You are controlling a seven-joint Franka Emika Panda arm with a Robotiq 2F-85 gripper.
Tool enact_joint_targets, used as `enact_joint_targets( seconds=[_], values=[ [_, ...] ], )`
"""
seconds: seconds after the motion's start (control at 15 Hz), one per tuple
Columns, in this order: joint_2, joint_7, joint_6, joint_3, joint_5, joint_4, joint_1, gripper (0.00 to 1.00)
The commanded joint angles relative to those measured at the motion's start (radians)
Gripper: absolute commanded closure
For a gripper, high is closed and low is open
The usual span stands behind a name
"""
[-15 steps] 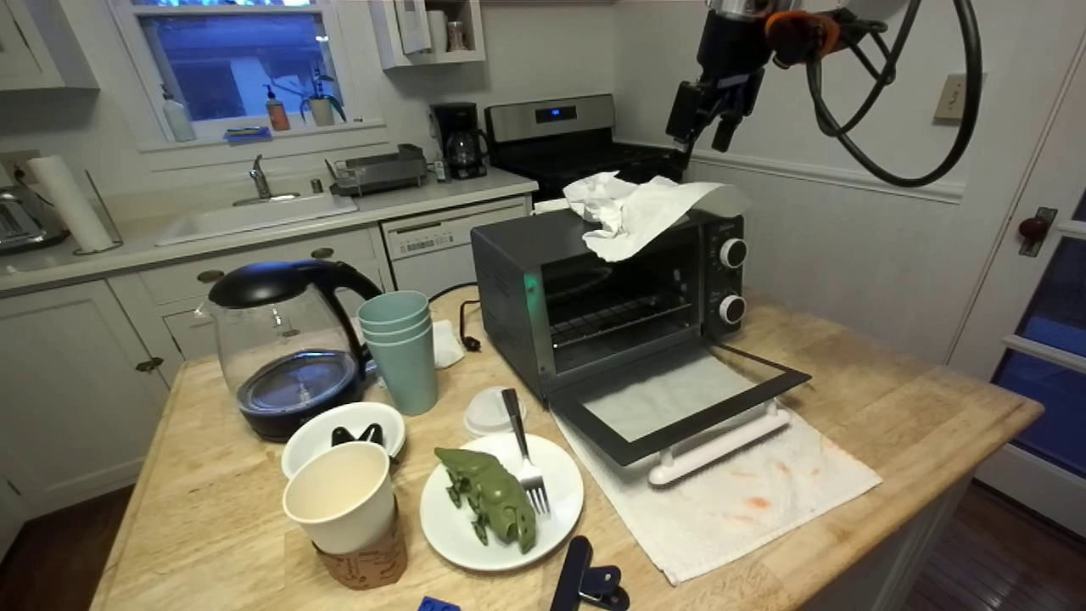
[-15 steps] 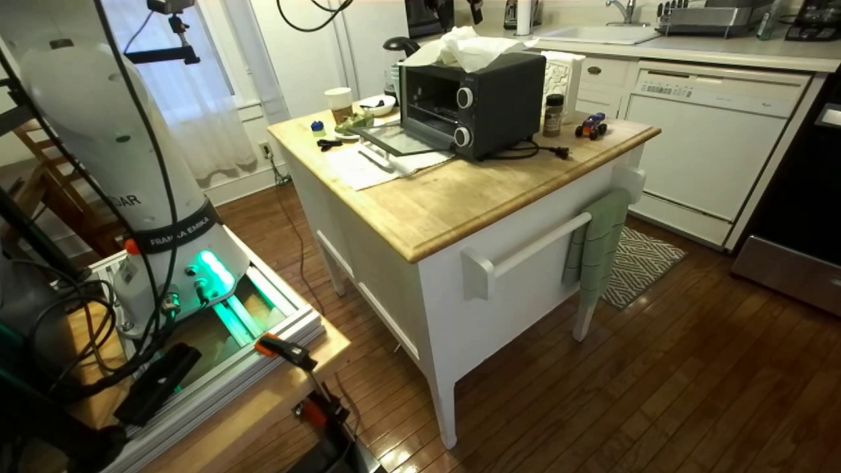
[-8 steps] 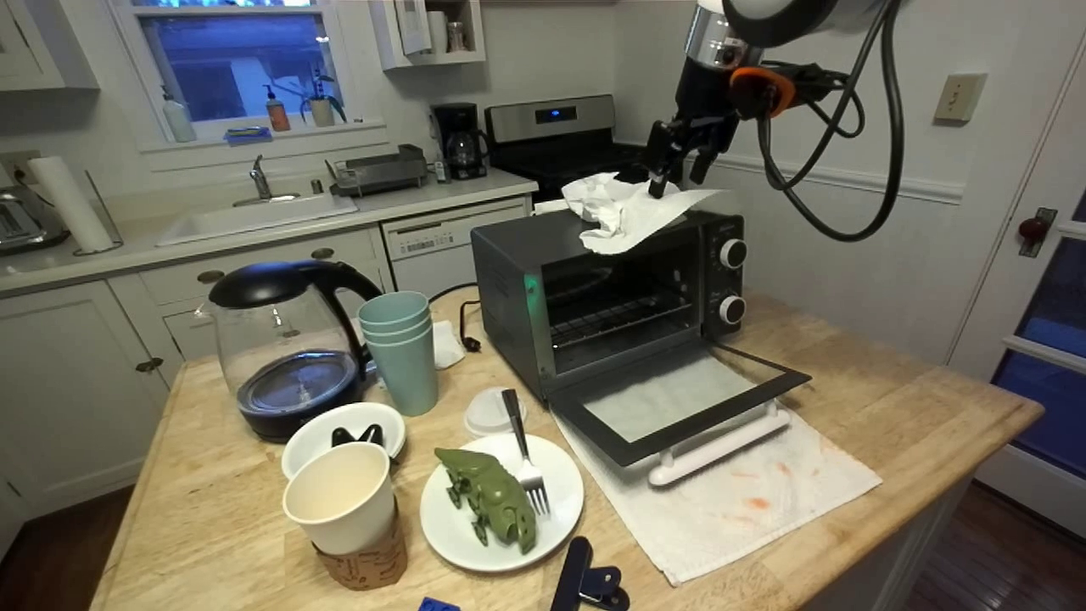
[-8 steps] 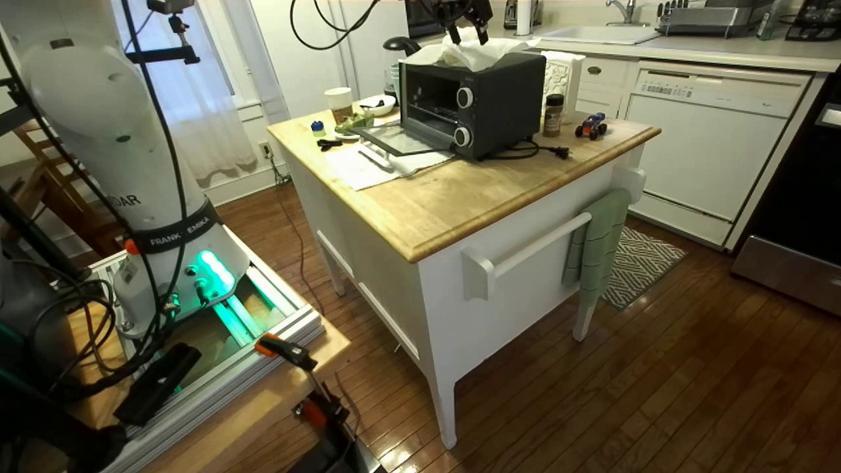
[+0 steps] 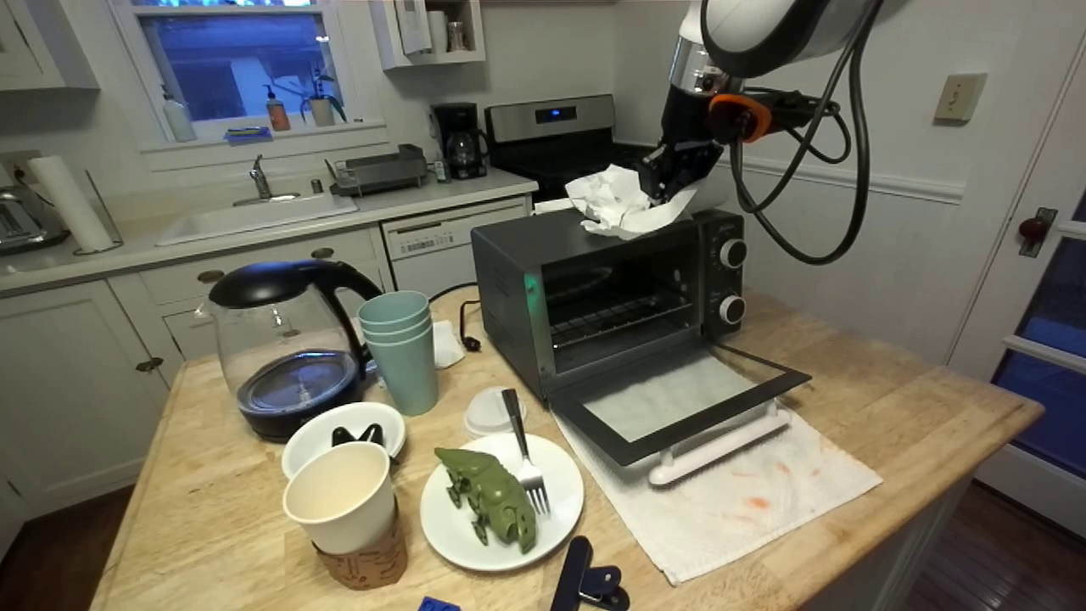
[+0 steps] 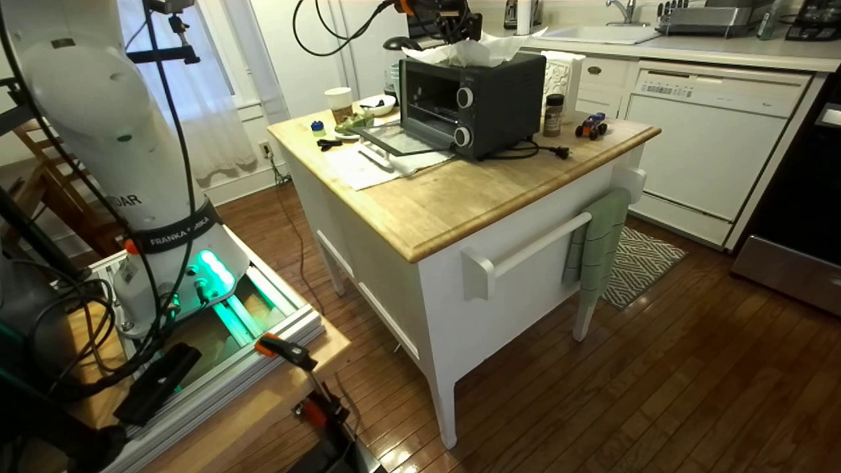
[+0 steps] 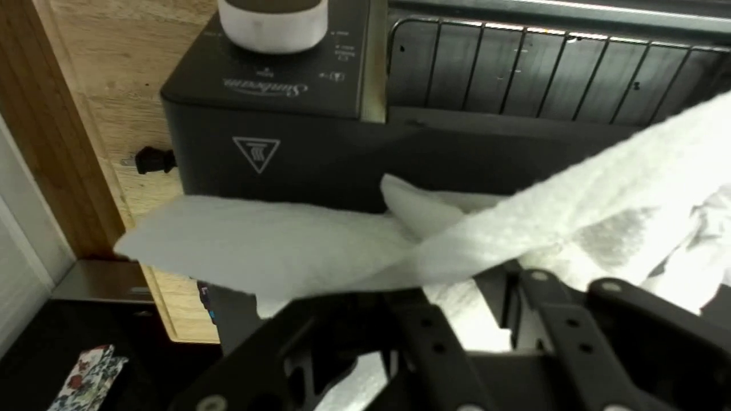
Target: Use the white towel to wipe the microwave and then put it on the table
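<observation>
— Lowered since the earlier frame: gripper (image 5: 666, 192), brought down into the white towel (image 5: 612, 204). Drawn up meanwhile: the towel's front flap, which had hung lower over the face of the toaster oven (image 6: 502, 105).

— Present location of towel?

— Crumpled on top of the toaster oven; one corner is seen in the wrist view to project past the casing's side.

— Condition of gripper?

— Fingers (image 7: 562, 311) seen apart along their visible lengths, towel between and across them; tips part-covered. Whether towel is pinched cannot be told.

— Work completed?

— Towel reached, no more. No wiping can be confirmed; the step in hand is judged to be the pick-up. Outstanding: a sure hold, the wipe, and the laying down on the table (image 5: 899, 390).

— Edges and room?

— Table surface, shown beyond the control knobs (image 5: 732, 253) and out to the corner: judged the handiest place for laying down. Glass door (image 5: 717, 412), hinged open, jutting above a stained white cloth (image 5: 747, 535): to be cleared on the way. Kettle (image 5: 293, 373), stacked cups (image 5: 403, 365) and plate (image 5: 450, 530), grouped toward the opposite side: room there is judged tight, and a trailing flap could be caught.
</observation>
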Motion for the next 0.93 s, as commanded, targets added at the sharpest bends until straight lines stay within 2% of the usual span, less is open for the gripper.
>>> enact_joint_targets(
  seconds=[0.0,0.13,0.47,0.87],
  values=[
    [0.04,0.011,-0.03,0.021,0.061,0.046,0.004,0.97],
    [0.053,0.013,-0.02,0.029,0.071,0.06,0.01,1.0],
    [0.113,-0.01,-0.029,0.073,0.132,0.137,0.017,0.99],
    [0.216,-0.055,-0.048,0.131,0.17,0.275,0.033,0.99]
  ],
)
